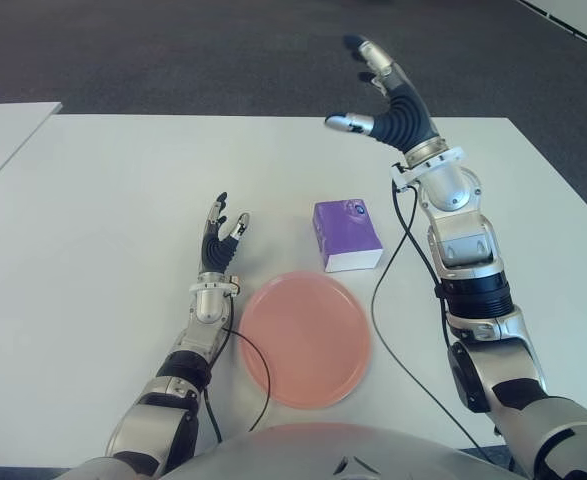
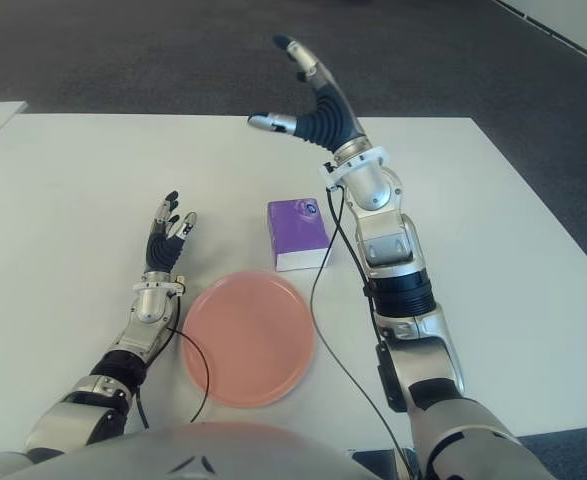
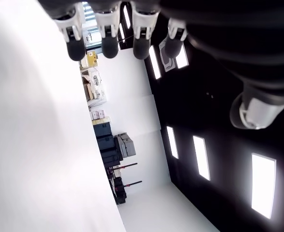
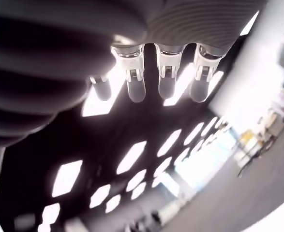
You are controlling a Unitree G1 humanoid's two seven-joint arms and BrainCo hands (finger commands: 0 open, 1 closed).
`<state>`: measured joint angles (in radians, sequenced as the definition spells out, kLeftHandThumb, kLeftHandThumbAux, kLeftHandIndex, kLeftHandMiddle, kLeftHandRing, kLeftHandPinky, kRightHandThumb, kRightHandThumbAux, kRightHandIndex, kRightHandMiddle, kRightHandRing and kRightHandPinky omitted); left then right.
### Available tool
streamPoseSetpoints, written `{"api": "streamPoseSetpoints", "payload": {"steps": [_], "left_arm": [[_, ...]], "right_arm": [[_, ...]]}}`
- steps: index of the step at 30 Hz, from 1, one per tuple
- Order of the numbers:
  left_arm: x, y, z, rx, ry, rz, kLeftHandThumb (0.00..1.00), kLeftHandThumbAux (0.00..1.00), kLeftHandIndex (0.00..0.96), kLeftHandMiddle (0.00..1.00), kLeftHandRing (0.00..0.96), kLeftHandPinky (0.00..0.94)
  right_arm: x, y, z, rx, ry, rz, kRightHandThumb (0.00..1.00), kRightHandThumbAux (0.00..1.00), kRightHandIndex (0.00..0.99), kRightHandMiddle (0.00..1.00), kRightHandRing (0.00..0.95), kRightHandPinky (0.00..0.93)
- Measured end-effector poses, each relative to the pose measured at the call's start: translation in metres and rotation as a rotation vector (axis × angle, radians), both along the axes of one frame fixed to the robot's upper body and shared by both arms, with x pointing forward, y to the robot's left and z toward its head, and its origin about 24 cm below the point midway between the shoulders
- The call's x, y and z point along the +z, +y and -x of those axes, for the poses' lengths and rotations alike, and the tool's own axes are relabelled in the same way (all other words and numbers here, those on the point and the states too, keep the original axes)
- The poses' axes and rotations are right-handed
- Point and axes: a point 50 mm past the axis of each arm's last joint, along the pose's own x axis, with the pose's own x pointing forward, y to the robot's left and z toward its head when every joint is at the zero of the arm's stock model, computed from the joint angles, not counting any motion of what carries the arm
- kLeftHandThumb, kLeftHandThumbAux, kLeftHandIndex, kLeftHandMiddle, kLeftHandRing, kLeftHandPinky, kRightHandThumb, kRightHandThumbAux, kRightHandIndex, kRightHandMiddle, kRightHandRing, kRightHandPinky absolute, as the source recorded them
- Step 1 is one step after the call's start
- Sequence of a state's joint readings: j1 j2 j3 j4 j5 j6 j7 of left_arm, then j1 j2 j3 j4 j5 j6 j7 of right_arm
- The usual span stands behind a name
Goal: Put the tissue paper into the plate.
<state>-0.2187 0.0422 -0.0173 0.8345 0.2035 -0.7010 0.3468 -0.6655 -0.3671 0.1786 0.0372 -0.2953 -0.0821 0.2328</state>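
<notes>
The purple tissue pack (image 1: 347, 235) lies flat on the white desk (image 1: 113, 190), just beyond the pink plate (image 1: 306, 338), its long axis running from near edge toward far edge. The right hand (image 1: 381, 90) is raised beyond the pack, fingers spread, empty. The left hand (image 1: 222, 236) shows left of the plate, fingers loosely extended, holding nothing.

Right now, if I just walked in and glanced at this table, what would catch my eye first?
Probably the right hand, raised high over the far side of the white table with its fingers spread and holding nothing. Below it sits a purple tissue pack, just beyond a pink plate that has nothing on it. The left hand, open too, shows left of the plate.
</notes>
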Motion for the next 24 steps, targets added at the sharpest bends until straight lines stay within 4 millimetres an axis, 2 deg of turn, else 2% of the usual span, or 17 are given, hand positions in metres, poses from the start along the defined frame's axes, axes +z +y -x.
{"api": "streamPoseSetpoints", "payload": {"steps": [4,9,15,17,24], "left_arm": [[0.002,0.000,-0.002,-0.001,-0.009,0.002,0.015,0.414,0.000,0.000,0.000,0.000],[-0.003,0.001,0.000,-0.002,0.031,0.022,0.010,0.431,0.000,0.000,0.000,0.000],[-0.006,0.001,0.000,0.016,0.060,0.053,0.002,0.442,0.000,0.000,0.000,0.000],[-0.006,0.001,0.000,0.017,0.060,0.049,0.004,0.435,0.000,0.000,0.000,0.000],[-0.004,-0.003,0.000,-0.010,0.039,0.023,0.000,0.415,0.000,0.000,0.000,0.000]], "right_arm": [[-0.011,-0.005,-0.013,0.010,0.023,0.111,0.352,0.343,0.000,0.000,0.000,0.000],[-0.042,-0.013,-0.026,0.019,0.100,0.285,0.321,0.284,0.000,0.000,0.000,0.000],[-0.076,-0.018,-0.020,0.138,0.135,0.624,0.316,0.228,0.000,0.000,0.000,0.000],[-0.078,-0.018,-0.020,0.144,0.128,0.654,0.335,0.212,0.000,0.000,0.000,0.000],[-0.092,-0.029,-0.026,0.160,0.096,0.948,0.379,0.177,0.000,0.000,0.000,0.000]]}}
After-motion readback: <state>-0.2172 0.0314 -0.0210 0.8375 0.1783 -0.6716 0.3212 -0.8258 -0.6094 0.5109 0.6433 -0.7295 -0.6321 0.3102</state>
